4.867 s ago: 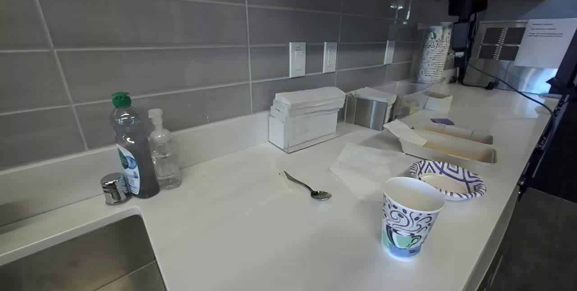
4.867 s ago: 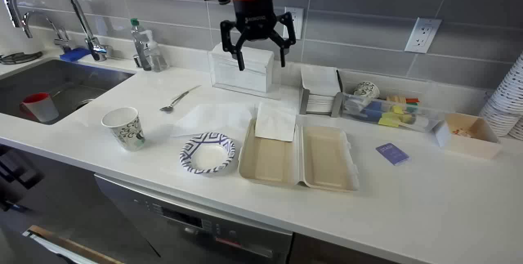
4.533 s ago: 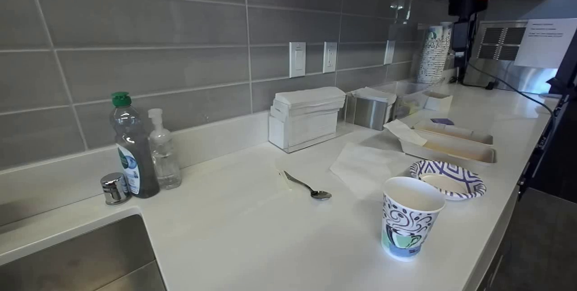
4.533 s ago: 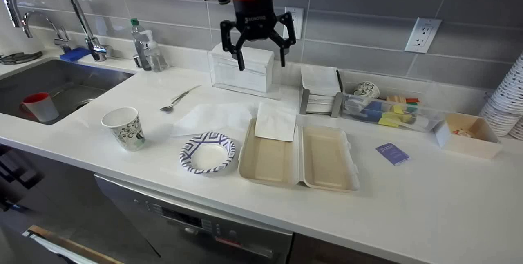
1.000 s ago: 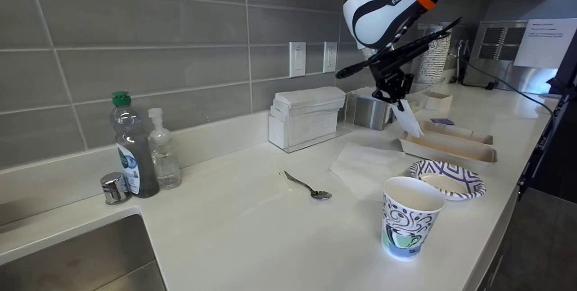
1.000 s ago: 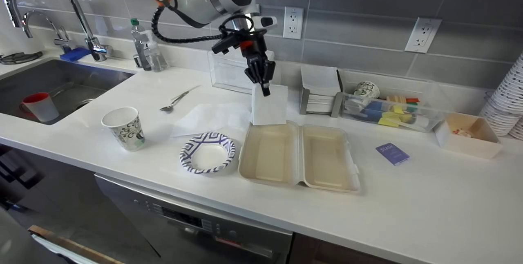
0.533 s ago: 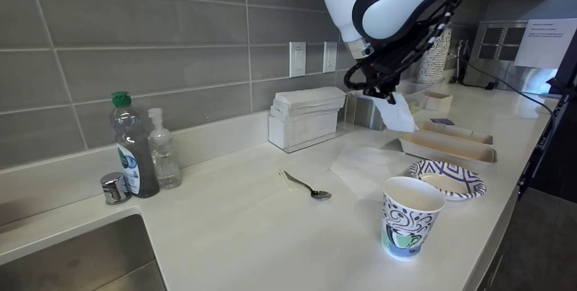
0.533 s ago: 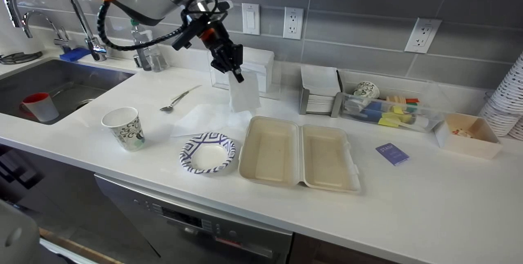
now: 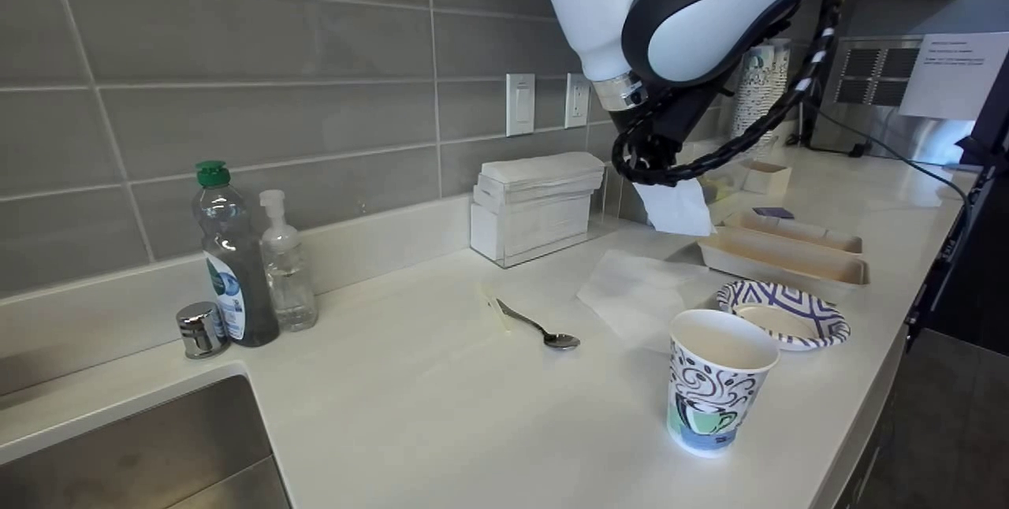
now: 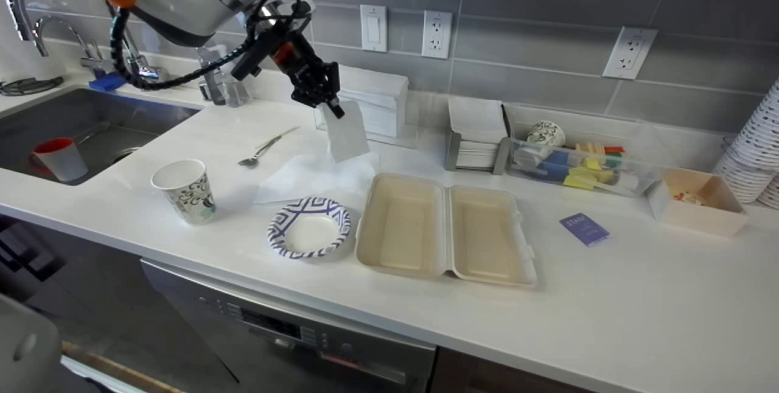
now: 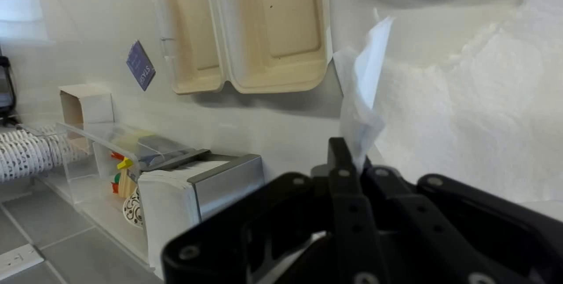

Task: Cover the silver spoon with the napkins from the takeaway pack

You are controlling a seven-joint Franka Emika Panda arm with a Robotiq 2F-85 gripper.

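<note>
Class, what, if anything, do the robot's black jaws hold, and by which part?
A thin white rectangular paper napkin, pinched at its upper end between the closed jaws.

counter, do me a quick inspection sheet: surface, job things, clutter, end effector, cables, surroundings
Surface: white counter with a wrinkled paper sheet lying on it.
Spoon: uncovered on the counter, a pale strip by its handle.
Napkin: hangs from the end effector.
Pack: lies open, tan.
Clutter: upright cup, patterned plate, purple card, white paper stack.
End effector: closed on the napkin, above the counter.
Cables: black braided cable loops below the arm; across the spoon, nothing seen.
Surroundings: grey tiled wall with outlets; sink with a mug in it.
</note>
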